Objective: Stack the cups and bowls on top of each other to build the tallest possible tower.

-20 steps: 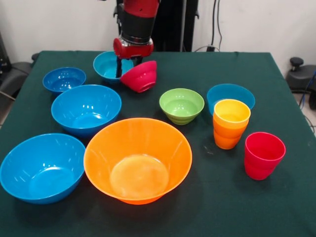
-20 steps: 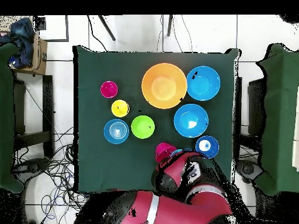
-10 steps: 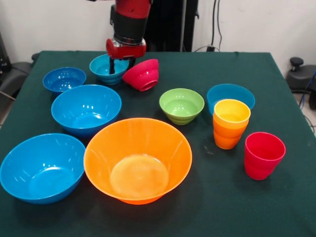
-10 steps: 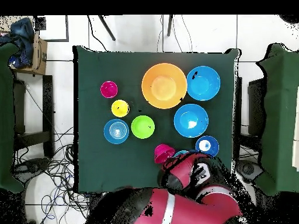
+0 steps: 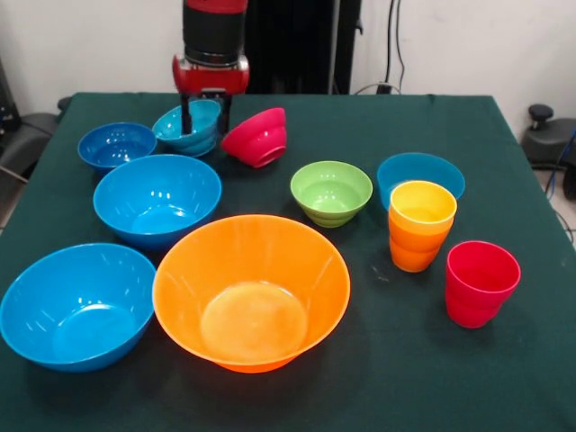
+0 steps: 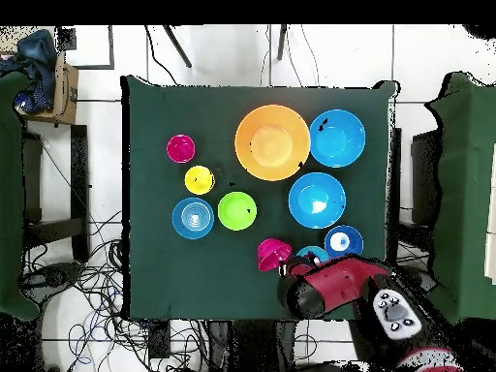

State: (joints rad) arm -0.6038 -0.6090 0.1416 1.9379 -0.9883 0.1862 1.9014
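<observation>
The tool (image 5: 206, 115) hangs at the far end of the bench (image 5: 504, 171), and its two dark fingers (image 5: 187, 118) stand one on each side of the rim of the light-blue bowl (image 5: 187, 127), but it is not grasping that bowl, which sits tipped. I pick the big orange bowl (image 5: 251, 290) as my marker. It stands at the near end, empty, with nothing stacked in it. Just beside it on one side is a big blue bowl (image 5: 75, 304), and behind that one another big blue bowl (image 5: 157, 198), almost touching the orange rim. Past those, near the light-blue bowl, sits the small dark-blue bowl (image 5: 116, 144). The red bowl (image 5: 257, 138) lies tipped on its side just beside the light-blue bowl. The green bowl (image 5: 331, 191) stands behind the orange bowl, a little apart. Farther out to the other side, the yellow cup (image 5: 422, 206) sits inside an orange cup (image 5: 412, 249), in front of a blue bowl (image 5: 420, 171), and the red cup (image 5: 481, 282) stands alone near them. From the front you can see the fingers and the tipped bowls. From above the red arm (image 6: 334, 289) covers the tool and most of the light-blue bowl (image 6: 312, 254), but you can see the whole row of bowls laid out from the orange bowl (image 6: 272, 142) at once.
</observation>
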